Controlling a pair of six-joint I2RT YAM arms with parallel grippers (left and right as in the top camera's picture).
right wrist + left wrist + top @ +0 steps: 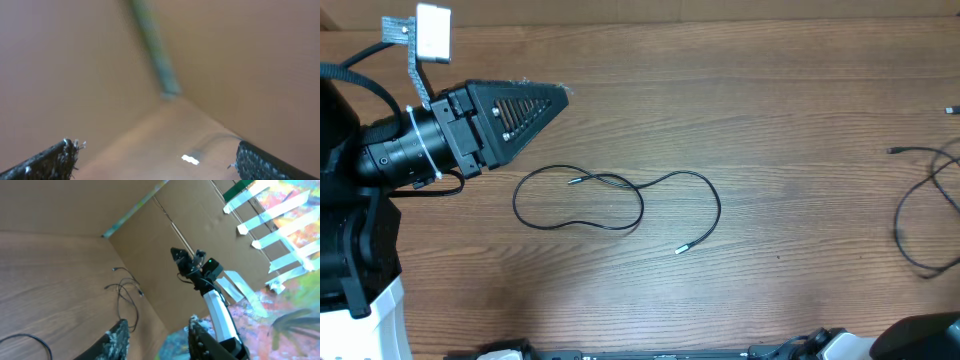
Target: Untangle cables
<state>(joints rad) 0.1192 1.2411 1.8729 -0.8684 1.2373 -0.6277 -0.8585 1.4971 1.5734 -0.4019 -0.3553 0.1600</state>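
**Untangling cables: overhead and both wrist views.**

- **Looped cable:** The looped cable (pixel 638 195) lies flat near the middle of the table (pixel 770 100). It forms a closed loop on its left side, crosses itself once, and sweeps out in an open arc to the right. One plug tip (pixel 572 182) rests inside the loop, and the other plug tip (pixel 680 250) ends the arc nearer the front edge.
- **Second group of cables:** The second group of cables (pixel 899 228) lies well apart from the first, at the table's right edge and partly out of frame. The left wrist view shows the same group (pixel 122 292) close to the cardboard wall (pixel 165 230).
- **Left gripper:** The left gripper (pixel 555 97) hangs above and to the left of the loop, apart from it. In its own view (pixel 157 322) the jaws stand partly apart with nothing between them.
- **Right gripper:** The right gripper (pixel 156 146) has its jaws spread wide and holds nothing. This view is badly blurred, and the pale spot (pixel 190 159) between the fingers may be a plug tip.
- **Right arm:** The right arm (pixel 215 295) rises in front of the wall.
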